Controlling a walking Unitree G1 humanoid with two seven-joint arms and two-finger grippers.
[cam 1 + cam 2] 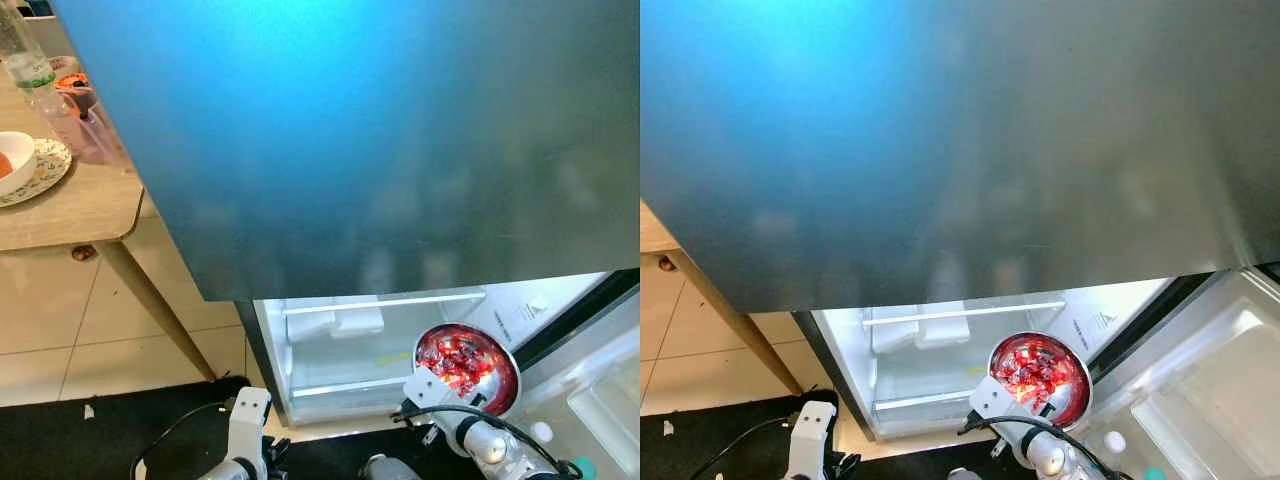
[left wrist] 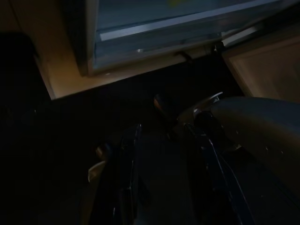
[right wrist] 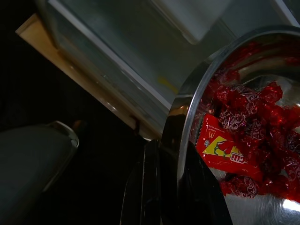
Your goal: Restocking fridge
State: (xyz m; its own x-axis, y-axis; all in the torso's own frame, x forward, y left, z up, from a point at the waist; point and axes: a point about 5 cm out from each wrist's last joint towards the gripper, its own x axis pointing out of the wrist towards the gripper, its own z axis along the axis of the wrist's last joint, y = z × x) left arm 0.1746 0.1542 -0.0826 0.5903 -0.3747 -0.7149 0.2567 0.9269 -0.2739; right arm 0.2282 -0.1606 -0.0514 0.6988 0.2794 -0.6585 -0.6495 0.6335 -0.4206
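Steel bowl of red sweets: right jaws clamped on rim; left jaws parted, empty.

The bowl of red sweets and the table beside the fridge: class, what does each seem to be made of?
Bowl: probably polished metal, since its rim mirrors the red sweets; the right claw grips that rim.
Table: looks like light wood or laminate, matte, with faint grain.

I counted one steel bowl of red-wrapped sweets, too many and too jumbled to number. On the table stood one plate, one white bowl and one clear bottle. One fridge stood before me.
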